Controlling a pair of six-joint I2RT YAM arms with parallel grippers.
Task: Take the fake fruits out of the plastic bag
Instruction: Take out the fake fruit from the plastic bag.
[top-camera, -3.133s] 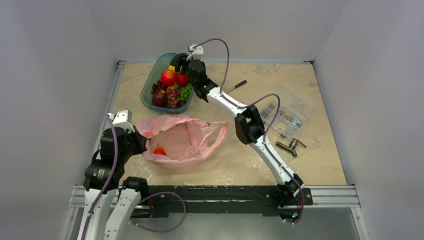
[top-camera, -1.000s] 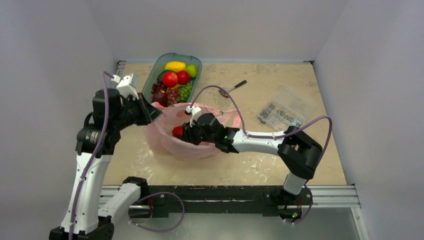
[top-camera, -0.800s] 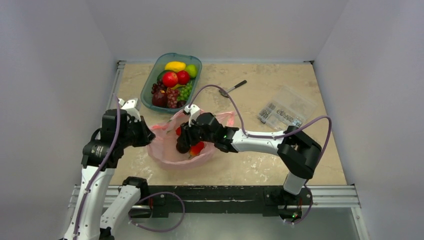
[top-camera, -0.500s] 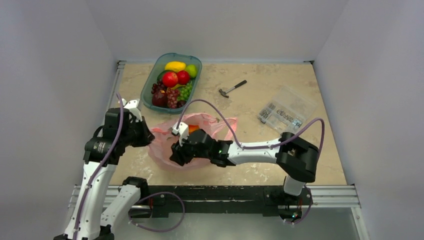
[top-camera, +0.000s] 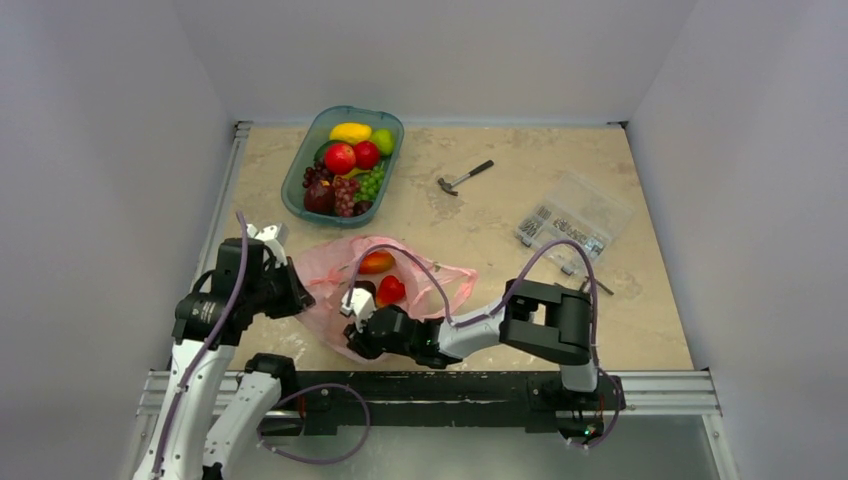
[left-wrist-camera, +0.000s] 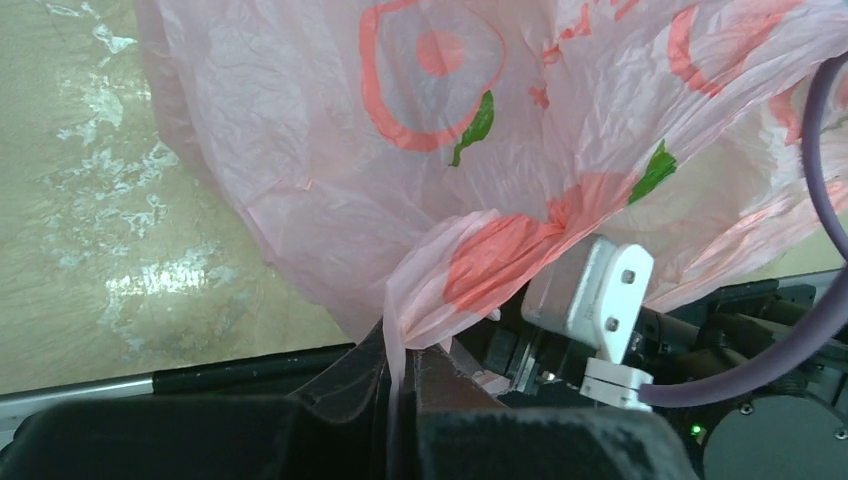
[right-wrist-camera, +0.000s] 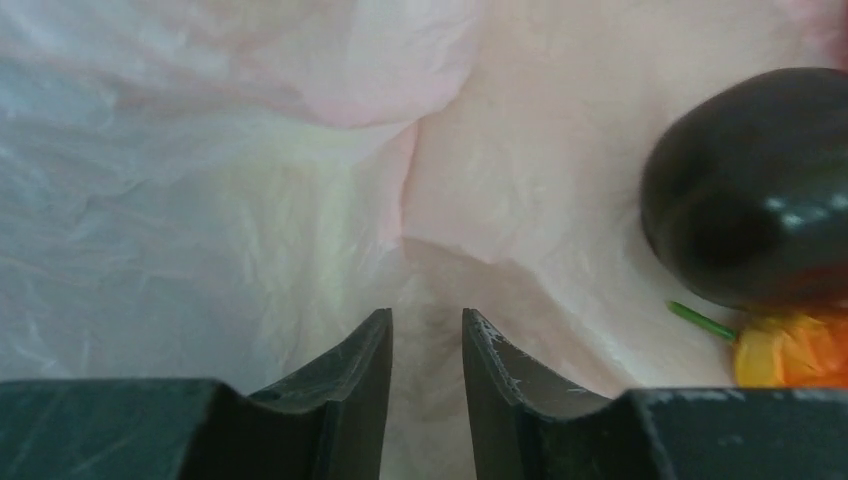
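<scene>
Left end effector (left-wrist-camera: 401, 352) clamps a fold of the plastic bag (left-wrist-camera: 330, 150); right end effector (right-wrist-camera: 427, 335), narrowly parted and empty, faces the bag beside a dark fruit (right-wrist-camera: 745, 190).

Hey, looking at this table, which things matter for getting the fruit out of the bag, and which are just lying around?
Part of the job: pink plastic bag; orange fruit, red fruit and dark fruit inside it; left claw pinching the bag; right claw at its near edge; teal tray of fruit, probably the drop-off.
Lying about: hammer; clear box of small parts.
</scene>
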